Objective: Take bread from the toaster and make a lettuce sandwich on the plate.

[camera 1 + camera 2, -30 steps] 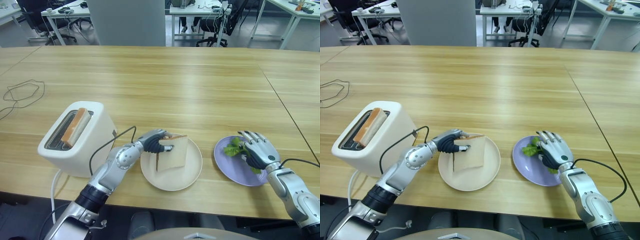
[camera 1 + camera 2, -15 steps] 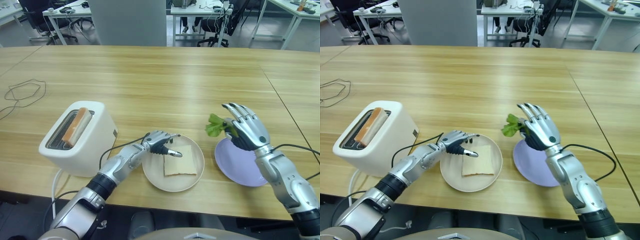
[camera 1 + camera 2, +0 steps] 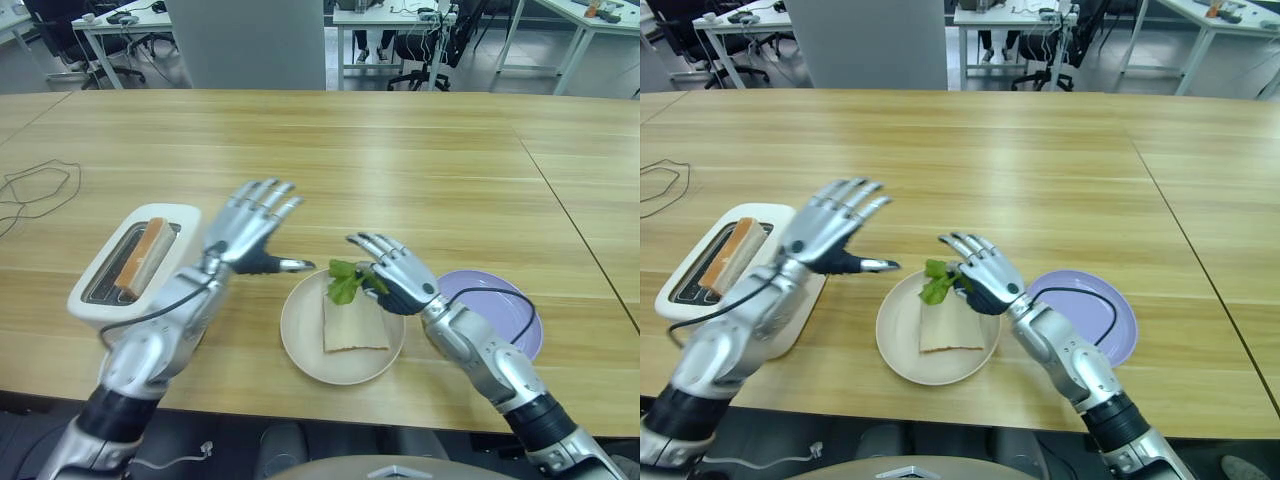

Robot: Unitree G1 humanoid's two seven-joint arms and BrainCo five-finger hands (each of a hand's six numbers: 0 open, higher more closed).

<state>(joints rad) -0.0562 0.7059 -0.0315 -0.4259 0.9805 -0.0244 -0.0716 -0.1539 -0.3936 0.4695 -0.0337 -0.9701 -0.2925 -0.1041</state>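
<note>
A slice of bread (image 3: 354, 325) lies flat on the beige plate (image 3: 300, 340). My right hand (image 3: 395, 280) is shut on a green lettuce leaf (image 3: 345, 282), holding it just above the bread's far-left corner. Raised above the table between toaster and plate, my left hand (image 3: 245, 228) is open with its fingers spread and holds nothing. The white toaster (image 3: 120, 275) stands at the left with a second slice of bread (image 3: 143, 256) upright in its slot.
A bare purple plate (image 3: 520, 325) sits to the right of the beige plate, partly behind my right forearm. A loose black cable (image 3: 35, 190) lies at the table's far left. Office desks and chairs stand beyond the far table edge.
My right hand has carried the lettuce leftward from above the purple plate to above the bread. My left hand has lifted off the plate, risen and spread open near the toaster.
</note>
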